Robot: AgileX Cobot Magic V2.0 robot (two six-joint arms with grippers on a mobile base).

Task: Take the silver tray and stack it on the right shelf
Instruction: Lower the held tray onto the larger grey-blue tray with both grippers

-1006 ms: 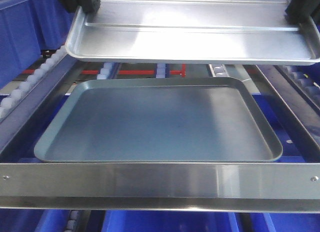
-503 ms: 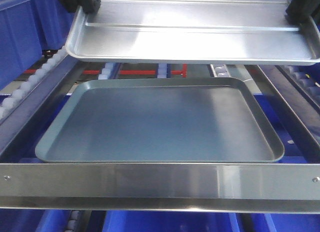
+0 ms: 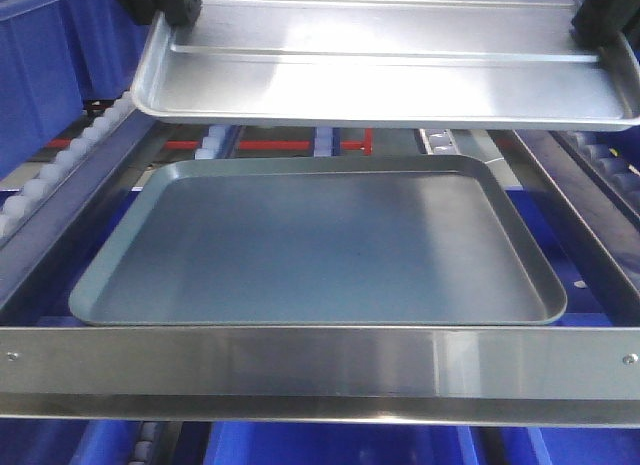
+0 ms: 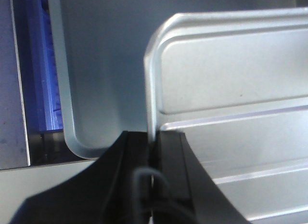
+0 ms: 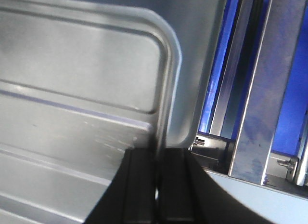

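The shiny silver tray hangs level above the right shelf, its two long ridges showing. My left gripper is shut on the tray's left rim, and my right gripper is shut on its right rim. In the left wrist view the black jaws pinch the rim of the silver tray. The right wrist view shows my right gripper clamped on the rim of the silver tray near a rounded corner. Below lies a dull grey-green tray on the shelf.
White roller rails run along the shelf's left side, with more rollers on the right. The broad steel front bar with screws crosses the near edge. Blue bins stand at the left and under the shelf. Steel side rails run close to my right gripper.
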